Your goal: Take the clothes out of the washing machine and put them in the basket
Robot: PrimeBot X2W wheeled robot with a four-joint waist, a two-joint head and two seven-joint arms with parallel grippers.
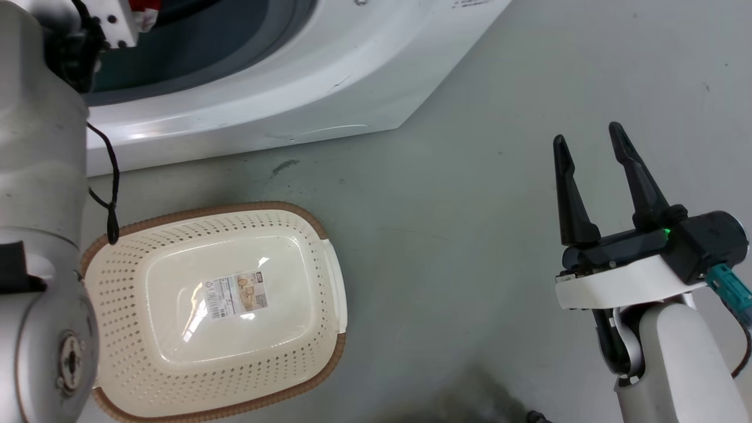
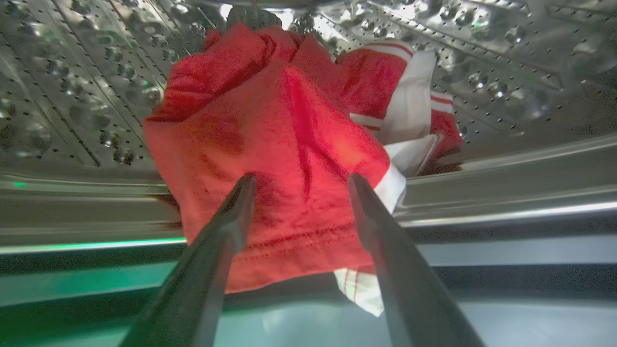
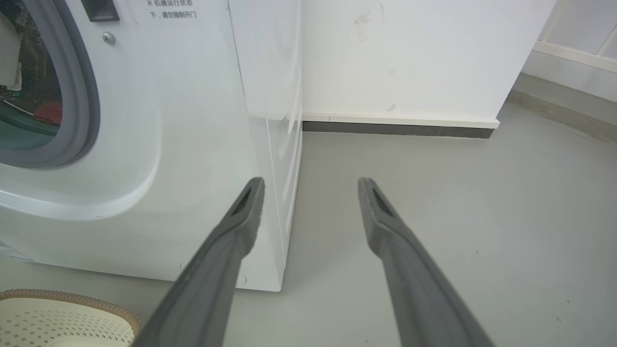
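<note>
A grey floor (image 1: 440,235) runs up to a white wall (image 3: 409,58) with a dark skirting strip. The washing machine (image 1: 264,88) stands on this floor.

The left tool (image 2: 301,179) is inside the steel drum (image 2: 72,72), with its two fingers spread wide and gripping nothing. Directly beyond its tips lie the clothes (image 2: 270,144), a bunched red heap on the drum's lower wall. I cannot tell whether the tips touch the cloth. The heap is too crumpled to show a clear long axis. In the left wrist view a stitched hem faces the fingers and hangs over the drum's front lip. The red folds rise away toward the back of the drum, and the white-and-striped trim is pushed to the right side. The lowest white corner is partly hidden by the right-hand finger.

In the head view, a sliver of red shows at the top edge beside the left arm's white wrist block.

The right tool (image 1: 587,134) hangs over bare floor, well away from the machine (jaws apart, nothing between them). It points toward the machine's front corner.

The basket (image 1: 205,210) sits on the floor just before the machine, mouth up. Its long axis runs across the head view, and the pale left arm covers its left end. The label inside it is too small to read.
</note>
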